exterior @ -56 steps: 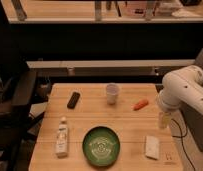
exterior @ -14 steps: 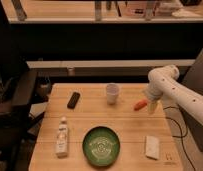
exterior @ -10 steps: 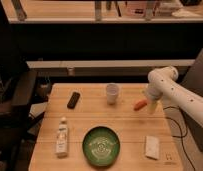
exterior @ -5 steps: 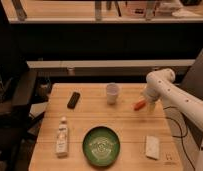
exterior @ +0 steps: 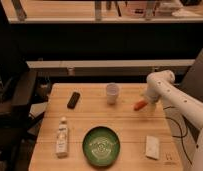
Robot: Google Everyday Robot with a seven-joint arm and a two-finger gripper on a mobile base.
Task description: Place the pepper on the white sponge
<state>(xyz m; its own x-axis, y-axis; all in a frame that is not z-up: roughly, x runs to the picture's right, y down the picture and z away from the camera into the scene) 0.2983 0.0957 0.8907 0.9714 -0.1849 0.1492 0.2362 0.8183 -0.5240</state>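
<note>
The white arm [exterior: 171, 94] comes in from the right and bends down over the right half of the tabletop [exterior: 87, 119]. The pincer [exterior: 147, 100] hovers a little above the tabletop, near the right end of the pepper [exterior: 139, 105]. The pincer is open, but honestly I can't tell if it's gripping the pepper, because the two just run together in the view at that spot. The pepper is resting on the wood.

The pepper itself is a little orange-red thing lying at a slant, with its left end lower in the view. It's to the right of the white cup [exterior: 112, 93], with bare wood between them.

The sponge [exterior: 152, 147] is a flat white pad near the front right corner. It has nothing on it and is well apart from the pepper, roughly straight toward the front edge from it.

Other stuff on or by the tabletop:
- The green plate [exterior: 101, 146] is front and centre, between the bottle [exterior: 62, 136] on its left and the sponge on its right.
- A black oblong [exterior: 73, 100] lies toward the back left, left of the cup.
- A dark cable [exterior: 178, 131] runs beyond the right edge of the tabletop.

A black chair [exterior: 15, 97] stands just off the left side.
</note>
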